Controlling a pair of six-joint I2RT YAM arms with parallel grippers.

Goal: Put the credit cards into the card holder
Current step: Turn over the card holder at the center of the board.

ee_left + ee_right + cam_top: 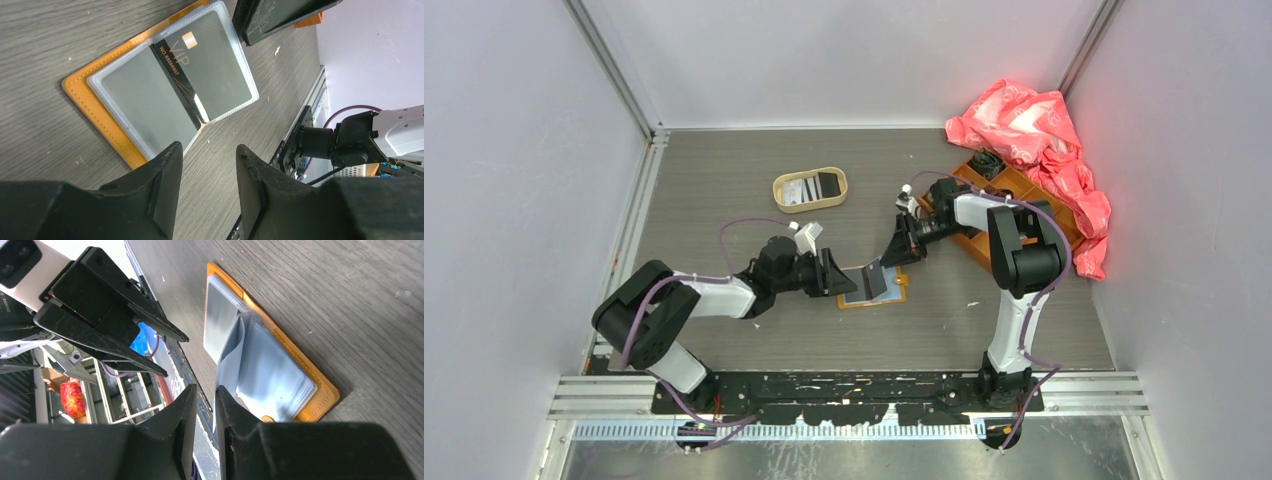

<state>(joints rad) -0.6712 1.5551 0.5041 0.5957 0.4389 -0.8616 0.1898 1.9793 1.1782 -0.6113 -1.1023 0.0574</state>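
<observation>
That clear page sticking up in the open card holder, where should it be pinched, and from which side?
Probably its raised free edge, from above on the side of the right claw. The clear page seems fixed at the middle fold of the card holder and curls up, so only that edge has room on both faces.

The grey wood-grain table (724,180) carried four things. An orange card holder (856,290) lay open near its middle, cover down on the surface. An oval tan tray (812,207) sat farther back, well apart. At the right rear stood an orange compartmented box (1014,183), with a crumpled pink plastic bag (1034,125) heaped against it.
</observation>
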